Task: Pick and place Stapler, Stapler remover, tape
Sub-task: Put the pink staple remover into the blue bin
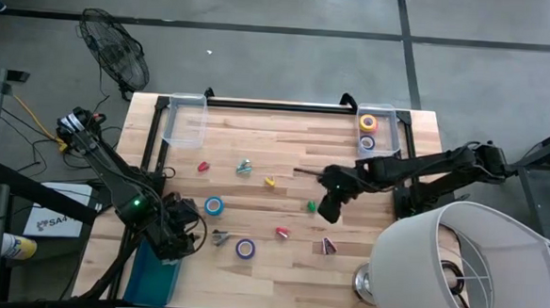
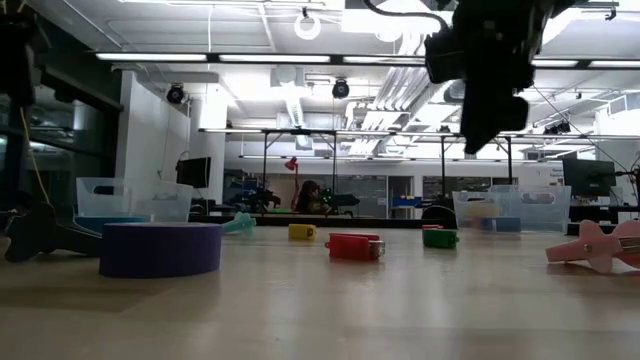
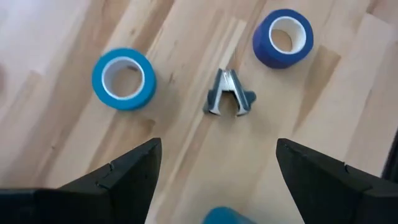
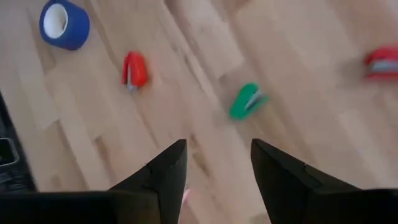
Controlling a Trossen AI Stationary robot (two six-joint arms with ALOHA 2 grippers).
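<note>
My left gripper (image 3: pixel 217 144) is open and empty near the table's near-left corner (image 1: pixel 186 228). Before it lie a light blue tape roll (image 3: pixel 124 78), a grey staple remover (image 3: pixel 229 94) and a purple-blue tape roll (image 3: pixel 283 38), all flat on the wood. My right gripper (image 4: pixel 217 148) is open and empty, raised above the table's middle (image 1: pixel 330 210). A green stapler (image 4: pixel 247 101) and a red stapler (image 4: pixel 134 70) lie beyond its fingers. A pink staple remover (image 1: pixel 328 245) rests toward the near edge.
A red stapler (image 1: pixel 203 167), teal staple remover (image 1: pixel 244 167) and yellow stapler (image 1: pixel 270 182) lie mid-table. The clear bin at the far right (image 1: pixel 389 132) holds yellow and purple tape rolls; another clear bin (image 1: pixel 187 121) stands far left. A white lampshade (image 1: pixel 462 268) covers the near-right corner.
</note>
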